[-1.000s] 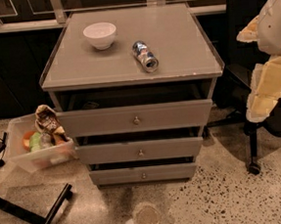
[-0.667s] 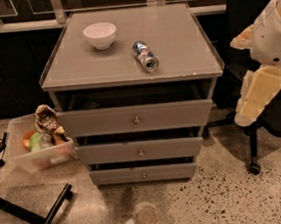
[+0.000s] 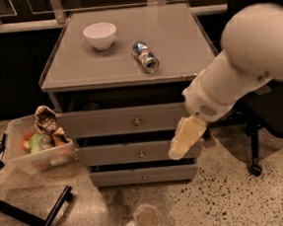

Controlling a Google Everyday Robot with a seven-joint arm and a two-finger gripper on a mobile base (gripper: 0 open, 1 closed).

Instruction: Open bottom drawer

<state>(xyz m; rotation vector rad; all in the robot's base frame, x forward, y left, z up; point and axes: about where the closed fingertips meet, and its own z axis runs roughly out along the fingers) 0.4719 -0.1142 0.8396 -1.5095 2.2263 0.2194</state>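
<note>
The grey cabinet [image 3: 128, 69] has three flat-fronted drawers, each with a small round knob. The bottom drawer [image 3: 112, 179] is the lowest and smallest-looking front, and its knob [image 3: 144, 177] sits at the centre. Its front lies a little behind the middle drawer [image 3: 110, 155]. The top drawer [image 3: 98, 122] stands out slightly, with a dark gap above it. My white arm [image 3: 241, 61] reaches in from the right. My cream-coloured gripper [image 3: 184, 140] hangs in front of the middle drawer's right end, above and to the right of the bottom drawer's knob.
A white bowl [image 3: 100, 35] and a can [image 3: 145, 56] lying on its side are on the cabinet top. A clear bin [image 3: 39, 156] of snacks stands at the left. A black chair [image 3: 266, 119] is at the right, a black stand leg [image 3: 37, 220] at lower left, and a clear cup [image 3: 148, 219] on the floor.
My arm has swung in from the right edge, leftward and down. The gripper now hangs in front of the cabinet's right side. The drawers have not moved.
</note>
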